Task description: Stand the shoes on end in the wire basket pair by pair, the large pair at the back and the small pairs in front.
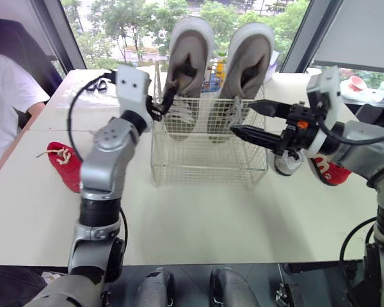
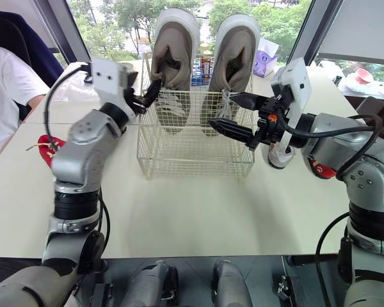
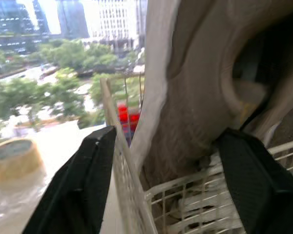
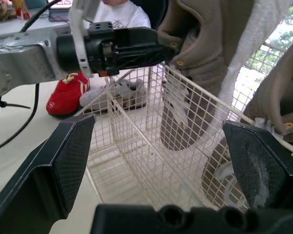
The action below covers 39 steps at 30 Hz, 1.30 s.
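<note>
Lift left gripper (image 1: pixel 166 99), spread about the large shoe (image 1: pixel 187 57) upright in the wire basket's (image 1: pixel 205 163) back-left corner, off without toppling it; send spread, empty right gripper (image 1: pixel 242 118) to the small grey shoe (image 1: pixel 287 164) by the tabletop's right edge.

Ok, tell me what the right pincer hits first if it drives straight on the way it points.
Most likely the wire basket, at its mesh wall, with the right-hand beige shoe standing just behind. The right pincer is open; depth is uncertain.
</note>
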Motion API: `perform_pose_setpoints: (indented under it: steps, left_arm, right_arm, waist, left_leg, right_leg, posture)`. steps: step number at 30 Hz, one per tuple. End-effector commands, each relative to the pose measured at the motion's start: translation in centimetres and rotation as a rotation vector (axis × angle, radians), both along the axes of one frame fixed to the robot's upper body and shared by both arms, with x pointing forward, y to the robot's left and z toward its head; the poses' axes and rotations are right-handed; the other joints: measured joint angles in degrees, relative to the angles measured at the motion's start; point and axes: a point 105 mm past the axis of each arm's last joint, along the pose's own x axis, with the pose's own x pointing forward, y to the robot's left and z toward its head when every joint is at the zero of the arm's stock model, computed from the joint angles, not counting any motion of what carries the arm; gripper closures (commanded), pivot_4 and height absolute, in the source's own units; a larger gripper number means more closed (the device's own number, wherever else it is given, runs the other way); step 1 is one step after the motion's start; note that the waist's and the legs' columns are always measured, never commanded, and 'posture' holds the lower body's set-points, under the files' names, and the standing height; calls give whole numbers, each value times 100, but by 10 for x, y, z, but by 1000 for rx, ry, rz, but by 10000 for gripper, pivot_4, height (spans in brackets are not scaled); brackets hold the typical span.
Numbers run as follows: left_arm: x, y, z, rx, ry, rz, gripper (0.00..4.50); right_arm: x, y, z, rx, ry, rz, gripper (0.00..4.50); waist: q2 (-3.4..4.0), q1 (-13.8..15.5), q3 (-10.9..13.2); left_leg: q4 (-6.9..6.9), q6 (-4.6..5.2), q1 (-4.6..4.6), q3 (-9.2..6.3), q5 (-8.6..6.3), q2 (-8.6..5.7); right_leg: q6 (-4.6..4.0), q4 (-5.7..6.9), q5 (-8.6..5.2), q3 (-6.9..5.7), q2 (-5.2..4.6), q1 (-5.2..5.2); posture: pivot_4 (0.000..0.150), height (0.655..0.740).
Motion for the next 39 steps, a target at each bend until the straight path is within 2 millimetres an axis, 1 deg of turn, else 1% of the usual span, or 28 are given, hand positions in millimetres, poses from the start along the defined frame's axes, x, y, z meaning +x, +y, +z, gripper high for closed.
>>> perform_pose_setpoints:
  steps: [1,4,6,7,9,10,12,14,16,18,20,22,25,26,27,29,33,39]
  left_arm:
    - [-38,16,26,-52,-91,-106,14906]
    - [-62,30,18,-68,0,-222,14906]
    - [-71,31,15,-72,37,-270,14906]
    - [-80,31,7,-66,88,-343,14906]
    - [-99,26,-11,-59,197,-489,14906]
    - [-107,24,-19,-59,242,-545,14906]
    - [-116,15,-33,-35,306,-612,14906]
    - [-125,5,-43,-30,352,-681,14906]
    - [-135,-4,-53,-8,391,-736,14906]
    - [-143,-11,-64,31,427,-758,14906]
    - [-149,-15,-72,40,447,-772,14906]
    - [-154,-19,-77,53,460,-785,14906]
    - [-162,-24,-81,52,470,-810,6953]
    - [-164,-25,-82,59,473,-812,1993]
    - [-165,-26,-85,74,476,-800,868]
    - [-166,-28,-89,85,482,-783,868]
    - [-164,-31,-91,77,472,-763,868]
    - [-159,-32,-90,72,454,-739,868]
  right_arm:
    - [0,-16,23,72,-89,-62,0]
    - [-7,-36,20,144,-25,-76,0]
    - [-8,-47,15,152,-3,-106,0]
    - [-6,-63,8,171,22,-161,0]
    - [-3,-95,-6,214,65,-282,0]
    - [-3,-107,-15,216,79,-336,0]
    - [-1,-124,-30,218,86,-440,0]
    - [0,-135,-44,232,76,-532,0]
    - [2,-144,-53,243,42,-639,0]
    - [2,-145,-61,255,30,-694,0]
    - [3,-145,-69,276,32,-743,0]
    - [5,-151,-78,305,30,-843,0]
    - [7,-154,-97,306,45,-941,0]
    - [8,-153,-105,312,59,-958,0]
    - [9,-150,-112,307,74,-969,0]
    - [13,-143,-126,295,99,-967,0]
    - [25,-133,-142,257,116,-957,0]
    - [45,-136,-165,217,133,-1015,0]
  waist:
    - [2,-22,0]
    - [3,6,1]
    - [3,29,1]
    - [1,35,0]
    - [1,31,-1]
    - [2,28,-1]
    - [2,20,0]
    - [3,9,0]
    - [8,6,-3]
    - [21,-3,-10]
    - [35,-1,-13]
    - [38,2,-16]
    - [44,14,-20]
    - [46,17,-21]
    - [47,14,-21]
    - [58,8,-27]
    - [73,-8,-35]
    - [74,-1,-35]
  left_leg:
    - [0,-1,0,0,0,0]
    - [-1,-8,1,-3,4,1]
    - [1,-8,3,-11,4,-1]
    - [2,-8,2,-13,4,-3]
    - [6,-6,7,-16,2,-6]
    - [6,-4,7,-16,1,-9]
    - [5,-6,8,-15,1,-11]
    - [5,-8,9,-13,3,-11]
    - [3,-12,13,-15,5,-6]
    - [1,-14,15,-13,6,-4]
    - [-2,-16,15,-9,6,-4]
    - [-3,-17,14,-7,7,-3]
    - [-3,-17,14,-7,7,-2]
    - [-2,-17,12,-7,7,-3]
    - [-2,-17,11,-7,6,-4]
    - [-3,-17,11,-7,5,-4]
    - [-4,-16,12,-6,5,-3]
    - [-4,-15,11,-5,5,-4]
  right_leg:
    - [0,0,0,1,0,0]
    - [0,2,0,0,1,0]
    - [0,2,-1,-2,2,7]
    - [-1,-1,-1,-2,1,10]
    - [-1,-7,-2,-3,0,22]
    - [-1,-9,-2,-2,-2,23]
    - [1,-8,-3,-1,-4,24]
    - [1,-5,-3,0,-2,22]
    - [-1,-5,-4,3,5,22]
    - [-2,-5,-5,8,9,20]
    - [-14,-4,-12,15,13,16]
    - [-19,-4,-14,18,14,13]
    - [-22,-5,-15,20,16,12]
    - [-22,-5,-15,20,14,12]
    - [-23,-6,-16,20,13,12]
    - [-24,-9,-16,21,13,12]
    - [-25,-9,-17,22,16,9]
    - [-27,-11,-18,23,16,8]
  posture:
    - [1500,7400]
    - [1500,7400]
    - [1500,7400]
    - [1500,7400]
    - [1500,7400]
    - [1500,7400]
    - [1500,7400]
    - [1500,7400]
    - [1500,7400]
    - [1500,7400]
    - [1500,7400]
    - [1500,7400]
    - [1500,7400]
    - [1500,7400]
    - [1500,7400]
    - [1500,7400]
    - [1500,7400]
    - [1500,7400]
